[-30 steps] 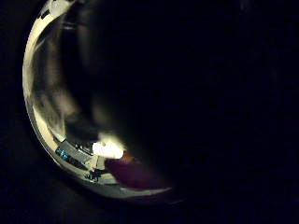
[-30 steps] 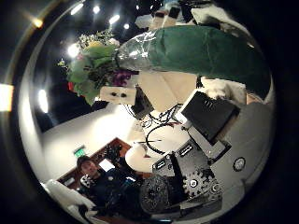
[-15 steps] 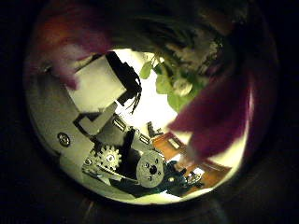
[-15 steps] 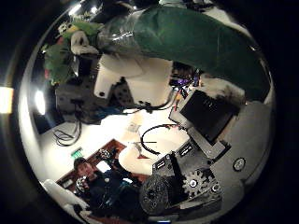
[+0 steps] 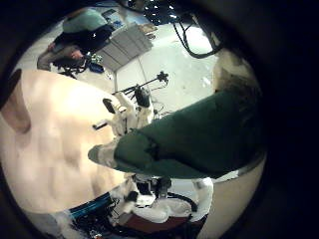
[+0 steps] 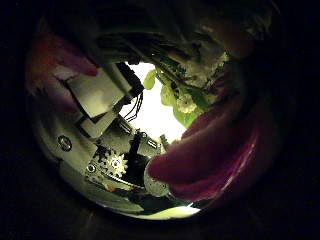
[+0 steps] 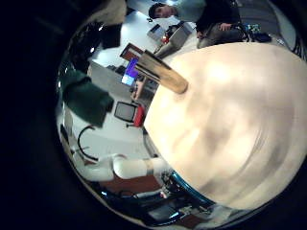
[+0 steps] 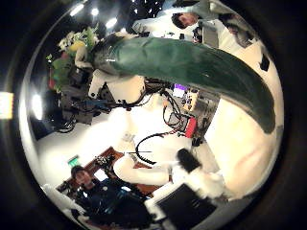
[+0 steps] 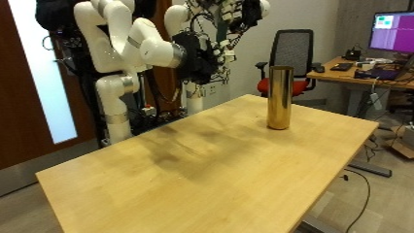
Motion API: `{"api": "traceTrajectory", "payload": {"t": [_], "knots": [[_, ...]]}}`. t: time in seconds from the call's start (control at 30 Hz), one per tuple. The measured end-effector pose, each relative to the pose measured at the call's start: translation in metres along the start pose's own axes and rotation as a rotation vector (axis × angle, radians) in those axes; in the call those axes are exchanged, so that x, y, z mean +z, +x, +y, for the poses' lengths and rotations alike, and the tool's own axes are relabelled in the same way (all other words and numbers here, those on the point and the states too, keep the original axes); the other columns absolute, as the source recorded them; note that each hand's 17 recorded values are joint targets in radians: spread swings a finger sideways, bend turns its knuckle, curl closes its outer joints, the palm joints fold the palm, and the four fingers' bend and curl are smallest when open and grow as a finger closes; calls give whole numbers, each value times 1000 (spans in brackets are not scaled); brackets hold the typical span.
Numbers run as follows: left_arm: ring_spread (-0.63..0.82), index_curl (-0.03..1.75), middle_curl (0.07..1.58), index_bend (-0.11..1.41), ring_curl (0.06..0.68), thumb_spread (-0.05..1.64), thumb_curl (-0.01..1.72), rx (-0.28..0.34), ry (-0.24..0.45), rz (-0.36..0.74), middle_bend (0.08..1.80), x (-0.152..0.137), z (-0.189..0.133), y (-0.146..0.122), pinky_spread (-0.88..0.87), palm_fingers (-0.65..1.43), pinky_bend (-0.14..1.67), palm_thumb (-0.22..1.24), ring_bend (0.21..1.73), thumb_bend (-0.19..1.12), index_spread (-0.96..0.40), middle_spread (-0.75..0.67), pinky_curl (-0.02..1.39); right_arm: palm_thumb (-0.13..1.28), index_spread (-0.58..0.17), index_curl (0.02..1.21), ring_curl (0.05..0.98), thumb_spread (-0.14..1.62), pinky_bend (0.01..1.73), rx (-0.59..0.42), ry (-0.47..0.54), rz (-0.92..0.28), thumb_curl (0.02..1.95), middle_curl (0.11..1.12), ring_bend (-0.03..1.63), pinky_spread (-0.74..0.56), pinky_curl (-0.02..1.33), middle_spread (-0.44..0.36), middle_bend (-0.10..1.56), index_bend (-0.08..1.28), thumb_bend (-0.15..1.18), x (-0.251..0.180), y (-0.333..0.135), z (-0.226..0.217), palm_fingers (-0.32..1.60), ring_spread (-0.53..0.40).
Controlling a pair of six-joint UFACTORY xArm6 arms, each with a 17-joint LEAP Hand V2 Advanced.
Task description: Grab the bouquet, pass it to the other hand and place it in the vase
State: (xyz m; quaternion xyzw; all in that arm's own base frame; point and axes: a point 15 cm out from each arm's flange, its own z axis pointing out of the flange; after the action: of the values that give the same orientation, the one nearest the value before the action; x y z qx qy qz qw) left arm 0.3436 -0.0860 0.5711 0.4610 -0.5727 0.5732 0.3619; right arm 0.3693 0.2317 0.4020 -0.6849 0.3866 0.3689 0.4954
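Note:
A tall gold vase (image 9: 278, 97) stands upright near the far edge of the wooden table (image 9: 220, 165). Both hands are raised high behind the table's far side: right hand (image 9: 203, 53), left hand (image 9: 239, 14). The bouquet is hard to make out there. In the right thumb side palm view its dark green wrap (image 8: 182, 62) stretches close across the palm, flowers (image 8: 72, 48) at one end with the left hand (image 8: 96, 91) round it there. The right hand's fingers (image 8: 197, 187) stand away from the wrap. Flowers (image 6: 185, 95) and the left fingers (image 6: 105, 150) fill the left thumb side view. The wrap (image 5: 189, 139) crosses the left little finger side view. The vase (image 7: 163, 74) and table (image 7: 230, 134) show in the right little finger side view.
An office chair (image 9: 295, 53) stands behind the vase. A desk with a monitor (image 9: 389, 29) is beyond the table. A dark wooden door (image 9: 19, 87) is behind the arms.
The bouquet has shifted and tilted near the right palm and its wrap still lies across that view. The right hand's fingers have spread away. The left thumb side view went from dark to showing flowers.

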Motion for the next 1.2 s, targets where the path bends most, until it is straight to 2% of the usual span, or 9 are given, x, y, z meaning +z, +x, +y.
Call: {"api": "traceTrajectory", "payload": {"t": [0.03, 0.23, 0.43, 0.77, 0.97, 1.2], "knots": [[-419, 849, 909, 674, 543, 364, 752, 4, 3, -3, 1152, -1, 0, 1, -553, 1059, 1208, 1089, 1436, -18, -675, -492, 633, 715, -401, 317, 239, 871, 564, 2, 7, 1, 494, 330, 520, 329, 499, 137, 211, 93, -45, -3, 1, -1, -157, 180], [-416, 1016, 915, 595, 546, 301, 805, 56, 41, -51, 1163, -17, -9, 17, -552, 1062, 1194, 1091, 1439, -22, -721, -489, 643, 638, -416, 209, 226, 892, 532, 10, 24, -4, 426, 293, 449, 385, 430, 164, 162, 103, -44, -15, 1, -2, -133, 207], [-416, 1177, 916, 504, 546, 278, 844, 117, 102, -113, 1158, -42, -19, 37, -555, 1069, 1181, 1085, 1434, -23, -758, -490, 653, 580, -434, 148, 228, 901, 550, 13, 24, -6, 375, 249, 405, 411, 391, 149, 157, 113, -37, -15, 1, -2, -120, 215], [-417, 1315, 919, 418, 546, 249, 875, 187, 208, -214, 1145, -88, -36, 65, -560, 1083, 1162, 1083, 1424, -24, -779, -493, 663, 546, -445, 128, 242, 914, 582, 21, 24, -6, 348, 229, 396, 432, 352, 142, 165, 122, -31, -15, 2, -1, -99, 218], [-418, 1362, 919, 388, 546, 237, 884, 204, 285, -251, 1142, -122, -42, 65, -560, 1091, 1148, 1078, 1417, -24, -781, -493, 665, 546, -440, 132, 247, 918, 585, 22, 25, -7, 345, 229, 396, 431, 339, 133, 166, 126, -31, -15, 2, -2, -93, 217], [-420, 1413, 916, 362, 547, 228, 894, 195, 331, -263, 1142, -147, -49, 53, -563, 1100, 1136, 1082, 1409, -23, -774, -488, 670, 553, -436, 141, 252, 927, 585, 23, 25, -7, 346, 232, 401, 425, 329, 128, 168, 131, -30, -15, 2, -2, -81, 218]]}}
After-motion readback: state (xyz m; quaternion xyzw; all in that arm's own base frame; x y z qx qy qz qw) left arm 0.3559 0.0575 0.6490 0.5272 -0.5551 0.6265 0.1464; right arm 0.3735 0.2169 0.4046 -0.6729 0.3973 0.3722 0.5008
